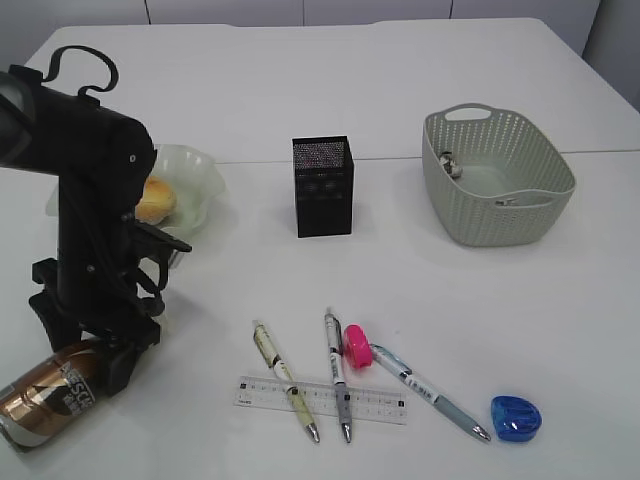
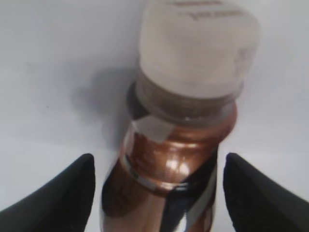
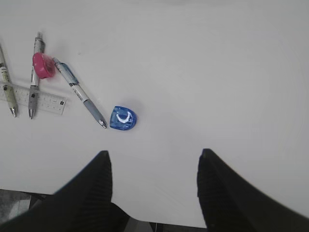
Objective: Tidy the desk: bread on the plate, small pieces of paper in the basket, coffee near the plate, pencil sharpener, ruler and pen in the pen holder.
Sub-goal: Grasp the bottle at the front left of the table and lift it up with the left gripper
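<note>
Left end effector (image 2: 157,193): we see its two black fingers spread wide, one on each side of the coffee (image 2: 169,164); they stand apart from the bottle wall, so nothing is clamped.
Right end effector (image 3: 154,188): fingers spread and empty, hanging above bare bench (image 3: 217,72), well apart from the stationery.
Coffee position: lying on its side at the near left corner of the bench, base toward the camera edge, under the left arm and well apart from the plate (image 1: 200,165).
Coffee handling: we judge the metallic sleeve smooth and slippery, the body rigid and round, so prone to roll. We would take hold across the straight brown body below the neck, not on the cream cap.
Bread (image 1: 155,200): golden bun, already sitting in the plate; soft-looking.
Plate material: pale green translucent glass, ruffled rim; we judge it fragile.
Pen holder (image 1: 323,186): black square mesh cup, upright mid-bench.
Basket (image 1: 497,180): grey-green perforated tub holding a small scrap.
Ruler (image 1: 322,399): clear, flat and thin, lying under two pens; we expect it awkward to lift.
</note>
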Motion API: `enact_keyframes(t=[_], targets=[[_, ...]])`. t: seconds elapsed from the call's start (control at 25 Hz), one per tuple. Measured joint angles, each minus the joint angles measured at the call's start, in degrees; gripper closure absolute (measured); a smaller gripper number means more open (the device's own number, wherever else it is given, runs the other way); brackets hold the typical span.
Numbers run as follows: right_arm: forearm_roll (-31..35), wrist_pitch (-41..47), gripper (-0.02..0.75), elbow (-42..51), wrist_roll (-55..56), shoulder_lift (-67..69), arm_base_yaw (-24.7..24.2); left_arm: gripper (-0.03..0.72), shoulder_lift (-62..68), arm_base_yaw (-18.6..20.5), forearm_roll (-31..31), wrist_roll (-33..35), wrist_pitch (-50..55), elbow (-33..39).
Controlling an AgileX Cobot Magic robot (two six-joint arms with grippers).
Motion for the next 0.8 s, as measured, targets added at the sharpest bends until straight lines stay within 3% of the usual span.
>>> enact_keyframes(t=[0.44,0.52,0.72,0.8], targets=[[-1.2,0.0,0.292,0.0,0.0,0.0,0.0,0.109,2.3,0.0,0.2,0.1,-0.2,0.0],[-1.3,0.0,0.292,0.0,0.0,0.0,0.0,0.153,2.3,0.0,0.2,0.1,-0.2,-0.1],[-1.3,0.0,0.292,0.0,0.0,0.0,0.0,0.345,2.3,0.0,0.3,0.1,-0.2,-0.3],[-1.3,0.0,0.292,0.0,0.0,0.0,0.0,0.374,2.3,0.0,0.3,0.1,0.0,-0.5]])
